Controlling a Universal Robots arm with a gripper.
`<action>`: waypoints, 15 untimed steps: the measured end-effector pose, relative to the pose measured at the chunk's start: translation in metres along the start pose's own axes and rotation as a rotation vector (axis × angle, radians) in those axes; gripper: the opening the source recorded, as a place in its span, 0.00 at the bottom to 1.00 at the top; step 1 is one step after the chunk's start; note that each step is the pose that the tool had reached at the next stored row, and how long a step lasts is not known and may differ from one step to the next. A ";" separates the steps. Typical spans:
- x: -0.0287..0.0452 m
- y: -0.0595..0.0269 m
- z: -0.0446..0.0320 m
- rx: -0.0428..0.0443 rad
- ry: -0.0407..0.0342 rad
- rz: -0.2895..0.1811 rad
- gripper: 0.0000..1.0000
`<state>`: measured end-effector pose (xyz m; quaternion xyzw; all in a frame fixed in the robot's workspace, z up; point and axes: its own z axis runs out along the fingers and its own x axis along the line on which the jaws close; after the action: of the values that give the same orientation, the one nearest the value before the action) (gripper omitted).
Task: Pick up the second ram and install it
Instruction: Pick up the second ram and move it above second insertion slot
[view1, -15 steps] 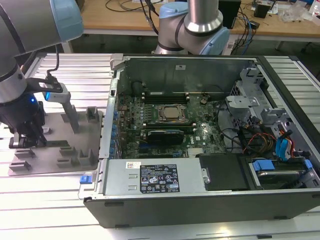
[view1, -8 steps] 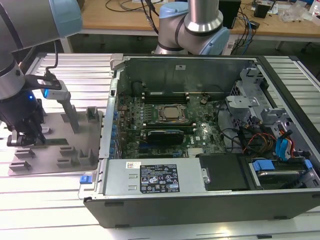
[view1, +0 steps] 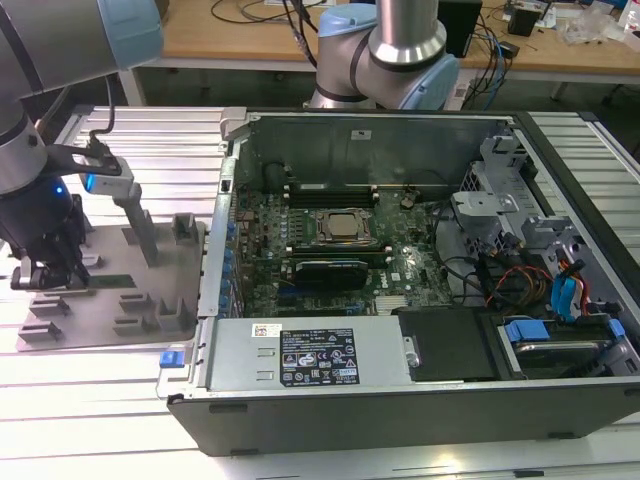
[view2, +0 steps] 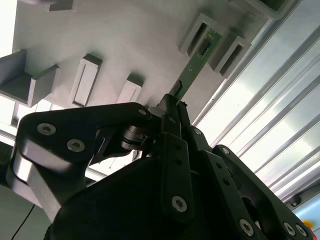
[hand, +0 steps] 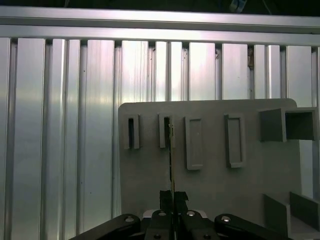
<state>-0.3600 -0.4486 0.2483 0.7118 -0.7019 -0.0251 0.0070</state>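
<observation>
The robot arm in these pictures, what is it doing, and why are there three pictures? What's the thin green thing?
It is a robot arm with a gripper, a sort of pinching hand. The exterior view comes from a camera standing apart, looking over the metal table. The two wrist views come from cameras riding on the arm, close to the fingers. On the table lies a grey holder with slots, and on the exterior view's right an open computer. The thin green thing is a memory stick. Its far end is in the air above the holder, and the fingers are pinched shut on its near end.
</observation>
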 end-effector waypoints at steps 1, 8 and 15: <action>0.0000 0.0001 -0.0008 -0.0001 0.0001 0.000 0.11; -0.0002 0.0003 -0.0074 0.0001 0.0001 0.000 0.11; -0.0004 0.0007 -0.0149 0.0001 0.0003 0.000 0.11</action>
<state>-0.3600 -0.4486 0.2632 0.7118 -0.7019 -0.0249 0.0071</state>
